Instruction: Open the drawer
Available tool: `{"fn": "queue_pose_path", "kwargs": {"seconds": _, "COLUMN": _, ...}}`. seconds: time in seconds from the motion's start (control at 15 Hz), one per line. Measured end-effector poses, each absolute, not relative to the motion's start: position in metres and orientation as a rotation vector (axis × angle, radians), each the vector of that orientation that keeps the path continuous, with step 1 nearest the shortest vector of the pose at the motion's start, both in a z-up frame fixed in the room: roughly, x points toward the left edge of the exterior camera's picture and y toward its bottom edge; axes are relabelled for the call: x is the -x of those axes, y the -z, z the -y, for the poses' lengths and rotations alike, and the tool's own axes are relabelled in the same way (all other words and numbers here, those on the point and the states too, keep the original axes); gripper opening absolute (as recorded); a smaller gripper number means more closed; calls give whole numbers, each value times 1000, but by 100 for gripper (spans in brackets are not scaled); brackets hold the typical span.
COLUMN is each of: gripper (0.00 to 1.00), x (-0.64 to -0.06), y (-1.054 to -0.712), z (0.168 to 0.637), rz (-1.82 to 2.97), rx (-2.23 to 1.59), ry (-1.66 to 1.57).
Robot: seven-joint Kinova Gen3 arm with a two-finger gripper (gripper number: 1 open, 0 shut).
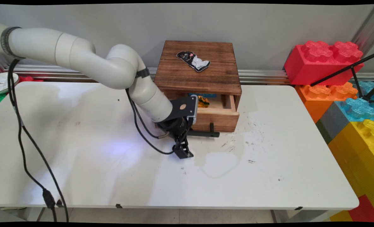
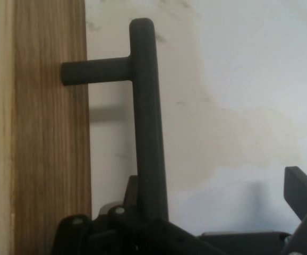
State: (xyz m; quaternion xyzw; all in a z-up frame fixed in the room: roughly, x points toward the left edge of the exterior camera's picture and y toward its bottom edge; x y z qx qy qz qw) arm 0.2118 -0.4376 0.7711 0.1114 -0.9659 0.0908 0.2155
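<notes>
The arm reaches low, its gripper (image 1: 183, 151) spread wide beside the drawer's handle (image 2: 145, 122).

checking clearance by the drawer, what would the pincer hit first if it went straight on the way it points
Probably the table. The pincer points down at the bare top just in front of the drawer, with the handle running beside one finger, apart from the other. Depth is unclear, so it may brush the handle first.

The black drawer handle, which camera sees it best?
The hand view. There the black handle fills the picture, its bar and one post standing out from the wooden drawer front. In the main view only part of the handle shows, beside the gripper.
</notes>
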Motion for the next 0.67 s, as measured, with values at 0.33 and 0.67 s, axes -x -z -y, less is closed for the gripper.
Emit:
{"fn": "queue_pose_path", "kwargs": {"seconds": 0.33, "gripper": 100, "x": -204, "y": -771, "z": 415, "rz": 2672, "rx": -319, "ry": -221}}
{"fn": "queue_pose_path", "kwargs": {"seconds": 0.67, "gripper": 100, "x": -198, "y": -771, "z": 392, "rz": 2668, "rx": -314, "ry": -190}}
